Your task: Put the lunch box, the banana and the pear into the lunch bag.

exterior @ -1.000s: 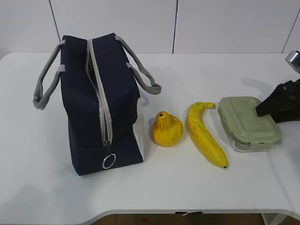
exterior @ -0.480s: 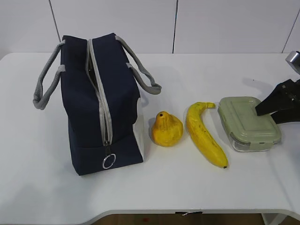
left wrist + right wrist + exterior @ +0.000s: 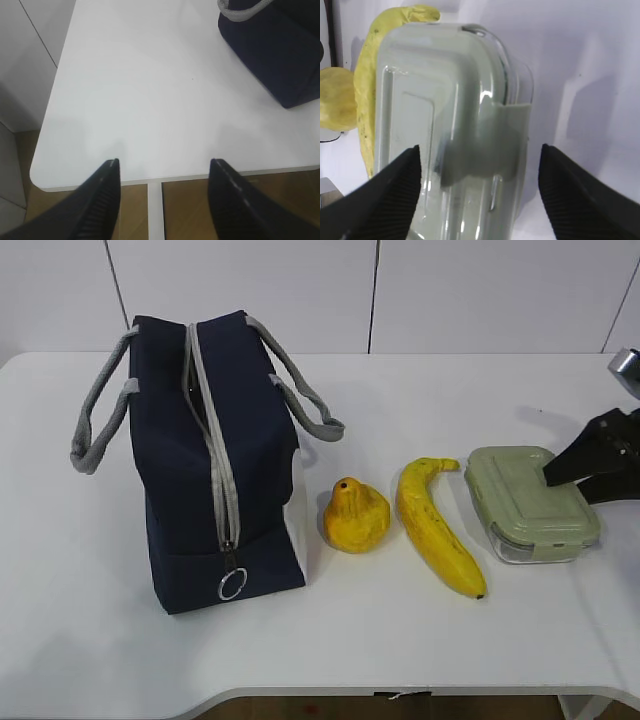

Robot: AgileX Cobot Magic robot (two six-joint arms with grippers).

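Almost nothing has shifted since the earlier frames; our right gripper is still over the lunch box, and every object lies where it did.

We take the things by size. First the table, white and bearing everything; then the lunch bag, standing at the left with its grey zipper strip running along the top toward the ring pull at the near end; we judge the zipper open, with a gap between its two strips, though we cannot be sure from here. Next the lunch box, flat on the table at the far right, well apart from the bag; just beside it on its left lies the banana, stem toward the back; then the pear, sitting upright between banana and bag, near the bag's white end panel.

Our right gripper hovers above the box with its jaws spread wide on either side of the lid, gripping nothing; we read this as lining up to close across the box's short width, the narrowest hold it offers. Our left gripper hangs over the table's near left corner, jaws parted and empty, the bag's corner off to one side; it seems parked clear of the work.
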